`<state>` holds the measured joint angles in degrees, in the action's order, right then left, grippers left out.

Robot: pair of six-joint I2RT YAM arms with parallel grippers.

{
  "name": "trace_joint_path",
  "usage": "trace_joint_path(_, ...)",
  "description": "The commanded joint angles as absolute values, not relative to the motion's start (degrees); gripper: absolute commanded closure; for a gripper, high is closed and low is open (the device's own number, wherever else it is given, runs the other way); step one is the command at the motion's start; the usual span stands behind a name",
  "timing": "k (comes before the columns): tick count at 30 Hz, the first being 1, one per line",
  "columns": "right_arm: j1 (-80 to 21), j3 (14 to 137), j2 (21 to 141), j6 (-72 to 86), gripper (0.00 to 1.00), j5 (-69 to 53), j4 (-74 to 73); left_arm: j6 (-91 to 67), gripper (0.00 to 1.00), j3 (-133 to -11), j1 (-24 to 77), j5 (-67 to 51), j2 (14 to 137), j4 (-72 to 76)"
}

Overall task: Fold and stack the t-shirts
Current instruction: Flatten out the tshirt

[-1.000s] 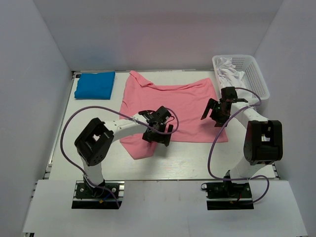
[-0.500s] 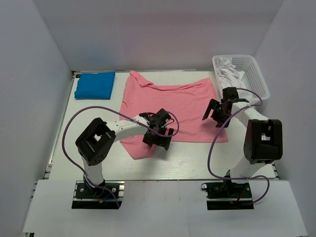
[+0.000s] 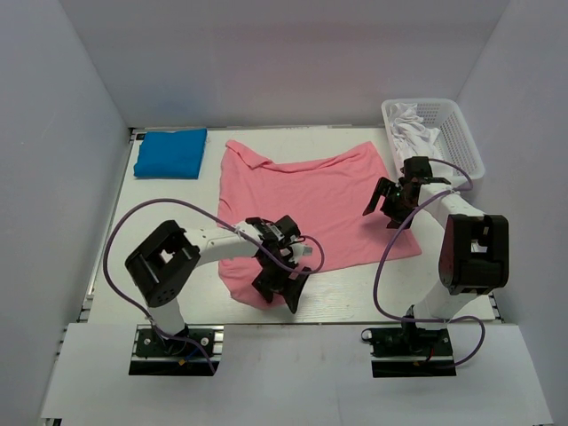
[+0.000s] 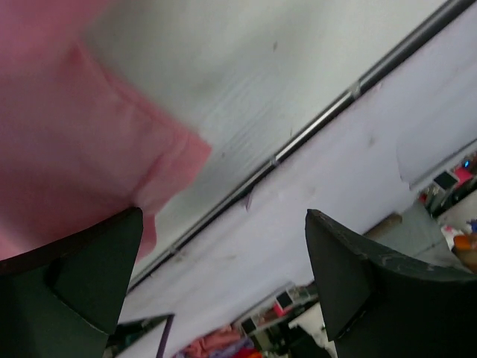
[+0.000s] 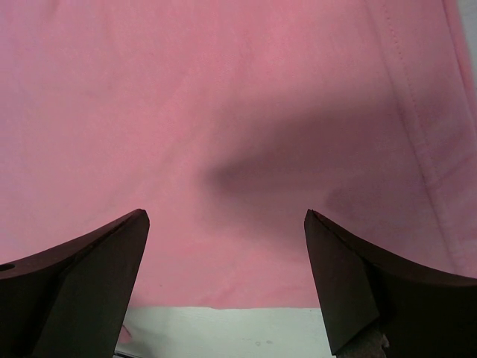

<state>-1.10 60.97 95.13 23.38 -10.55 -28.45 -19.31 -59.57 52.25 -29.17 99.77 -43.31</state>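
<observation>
A pink t-shirt (image 3: pixel 311 200) lies spread on the middle of the table, with a rumpled near-left corner (image 3: pixel 244 280). My left gripper (image 3: pixel 284 284) is open and empty at that corner, by the near edge. In the left wrist view the pink cloth (image 4: pixel 67 142) lies at the upper left, beside the open left gripper (image 4: pixel 223 214). My right gripper (image 3: pixel 387 202) is open and hovers over the shirt's right side. In the right wrist view the pink shirt (image 5: pixel 223 112) fills the space under the open right gripper (image 5: pixel 226 215). A folded blue t-shirt (image 3: pixel 170 153) lies at the far left.
A white basket (image 3: pixel 461 133) holding white shirts (image 3: pixel 413 129) stands at the far right. The table's near edge rail (image 4: pixel 313 130) runs close to the left gripper. White walls enclose the table on three sides.
My left gripper has moved toward the near edge, and the pink shirt has shifted nearer with it; its far-left corner slid down and left. The right gripper has hardly moved.
</observation>
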Motion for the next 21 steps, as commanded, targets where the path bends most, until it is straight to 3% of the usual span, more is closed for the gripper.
trace_joint_path(1,-0.79,60.91,95.02,22.24,0.1,-12.39,-27.51,-16.87,0.0,-60.19,52.47,-33.24,96.95,-48.25)
trace_joint_path(5,-0.62,60.56,92.73,21.36,0.1,-11.6,-26.37,-20.47,0.0,-67.75,50.99,-23.66,94.22,-50.62)
trace_joint_path(12,-1.75,59.33,85.0,18.81,0.1,-5.12,-24.53,-38.48,0.0,-88.48,45.38,12.96,98.25,-64.15)
trace_joint_path(18,-2.9,60.73,82.71,18.28,0.1,-2.64,-26.19,-39.2,0.0,-86.86,29.03,16.8,102.48,-60.66)
trace_joint_path(21,-2.72,60.55,82.62,18.46,0.1,-1.93,-26.45,-39.72,0.08,-81.05,21.37,14.33,100.9,-53.81)
